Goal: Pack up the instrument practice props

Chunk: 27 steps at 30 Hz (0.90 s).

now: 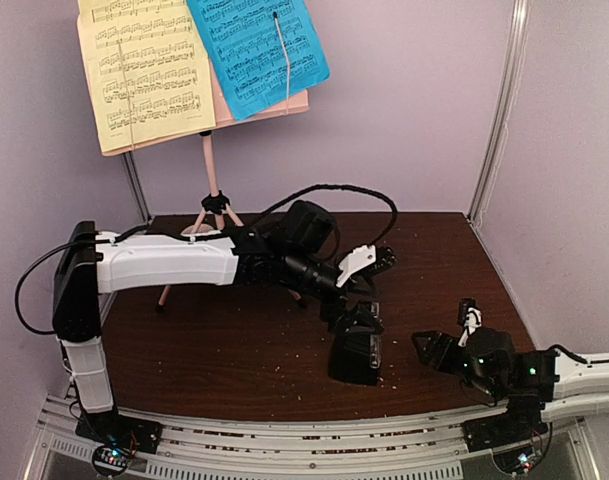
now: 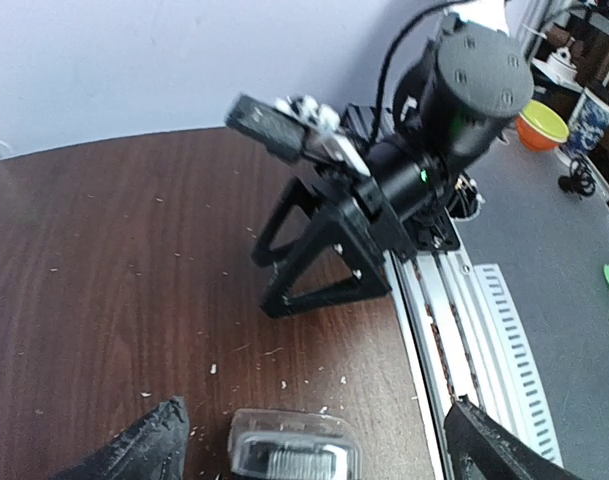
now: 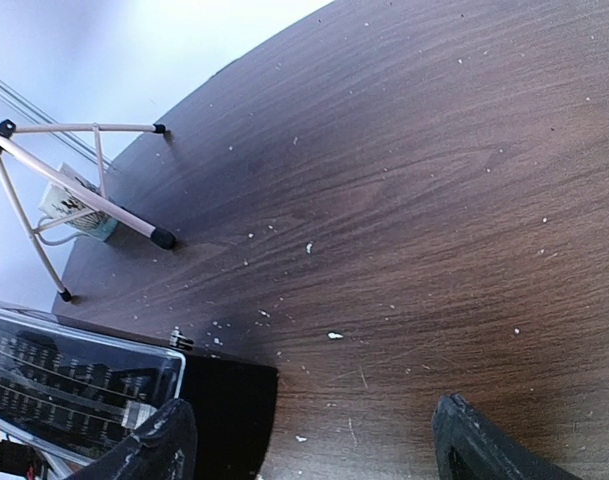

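The pink music stand (image 1: pixel 211 165) stands at the back left on its tripod legs (image 3: pixel 84 190). It holds yellow pages (image 1: pixel 144 70) and a blue page (image 1: pixel 254 50). The black metronome (image 1: pixel 356 345) with its clear cover (image 2: pixel 294 450) rests on the table near the front. My left gripper (image 1: pixel 356 305) hangs right above it, open wide, with the cover's top showing between the fingers (image 2: pixel 144 440). My right gripper (image 1: pixel 446 330) is open just right of the metronome (image 3: pixel 224 410), which lies by its left finger (image 3: pixel 149 445); only bare wood lies between its fingers.
Pale crumbs dot the dark wood table (image 1: pixel 234 340). A metal rail (image 2: pixel 454 310) runs along the near edge. Purple walls close the back and sides. An orange bowl (image 2: pixel 541 125) and cups sit off the table. A small pale box (image 3: pixel 79 210) is behind the tripod.
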Motion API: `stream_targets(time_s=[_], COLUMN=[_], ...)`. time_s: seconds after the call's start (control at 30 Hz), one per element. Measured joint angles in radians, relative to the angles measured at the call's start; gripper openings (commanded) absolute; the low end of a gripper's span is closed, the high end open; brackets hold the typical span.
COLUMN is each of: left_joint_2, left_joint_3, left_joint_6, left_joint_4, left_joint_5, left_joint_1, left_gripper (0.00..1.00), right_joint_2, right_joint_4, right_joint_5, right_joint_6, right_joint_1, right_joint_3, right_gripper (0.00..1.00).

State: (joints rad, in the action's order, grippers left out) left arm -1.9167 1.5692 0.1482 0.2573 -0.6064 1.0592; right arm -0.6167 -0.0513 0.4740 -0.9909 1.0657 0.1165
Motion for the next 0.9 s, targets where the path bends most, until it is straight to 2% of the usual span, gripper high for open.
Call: stream_targets(time_s=[0.07, 0.27, 0.5, 0.63, 0.9], left_joint_2=[-0.032, -0.055, -0.038, 0.007, 0.11], left_joint_3=[0.015, 0.02, -0.042, -0.097, -0.215], left_joint_6=[0.027, 0.091, 0.113, 0.095, 0.008], left_joint_4=[0.015, 0.062, 0.004, -0.032, -0.062], left_joint_5=[-0.027, -0.048, -0.018, 0.046, 0.203], left_joint_1=[0.0, 0.0, -0.006, -0.006, -0.004], left_gripper=[0.86, 0.66, 0.52, 0.45, 0.42], right_joint_2=[0.029, 0.11, 0.137, 0.125, -0.009], right_joint_4=[0.015, 0.045, 0.068, 0.061, -0.031], right_joint_5=[0.0, 0.0, -0.006, -0.017, -0.089], right_joint_6=[0.0, -0.003, -0.003, 0.001, 0.06], right_joint_1=[0.0, 0.0, 0.0, 0.0, 0.0], right_joint_3=[0.0, -0.006, -0.018, -0.018, -0.018], right_gripper=[0.84, 0.85, 0.86, 0.86, 0.87])
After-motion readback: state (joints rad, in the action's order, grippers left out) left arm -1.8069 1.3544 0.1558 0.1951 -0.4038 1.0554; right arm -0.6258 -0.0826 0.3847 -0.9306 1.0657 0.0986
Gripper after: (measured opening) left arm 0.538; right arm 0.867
